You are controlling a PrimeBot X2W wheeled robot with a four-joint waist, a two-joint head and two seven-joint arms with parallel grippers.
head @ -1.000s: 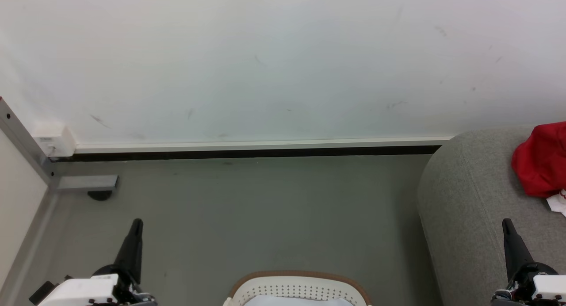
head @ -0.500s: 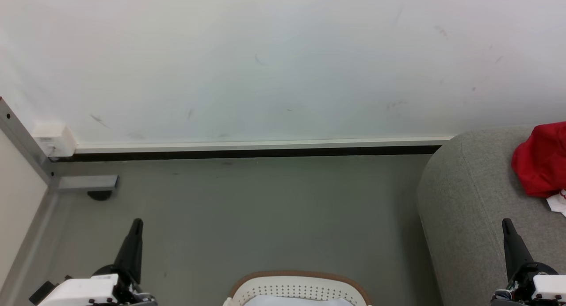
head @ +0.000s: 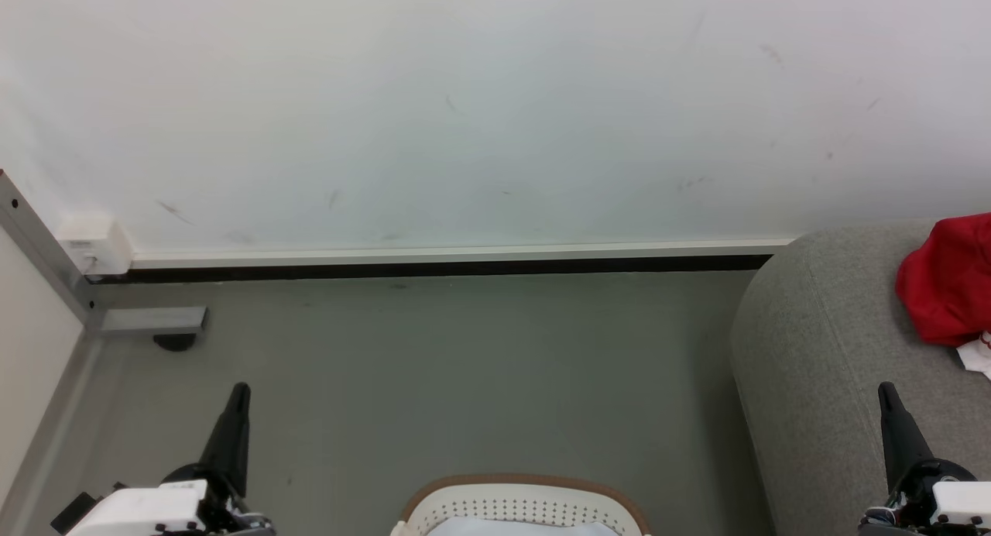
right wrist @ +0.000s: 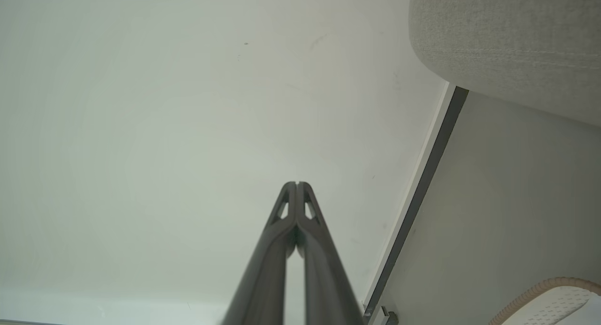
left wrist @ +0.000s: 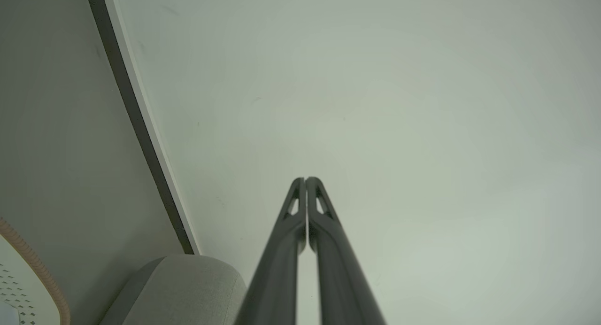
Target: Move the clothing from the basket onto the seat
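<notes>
Since the clothing (head: pixel 946 284) is a soft red heap, it should be light and floppy w/ no stiffness. It prob. sags and trails when lifted, and it's neither fragile nor slippery. It lies bunched on the seat (head: pixel 821 342), toward the seat's far edge, cut off by the head view's right side. A white bit touches its near side, maybe trim or a tag, can't tell.

Best hold, if one is needed, is to pinch a raised fold at the top of the heap. The thin white edging could slide out.

The basket (head: pixel 526 482) stands on the floor (head: pixel 464 365), near the seat's rounded left edge. A pale cloth (head: pixel 526 528) lies inside it. Task looks done or nearly so.

Left gripper (head: pixel 240 390): fingers pressed together tip to tip, nothing between them. It hangs over the floor left of the basket, well apart from the clothing.

Right gripper (head: pixel 885 389): likewise clenched and empty, over the seat's near edge, near the clothing but not touching it.

In both wrist views the finger pairs point at the wall (head: pixel 495 118).
</notes>
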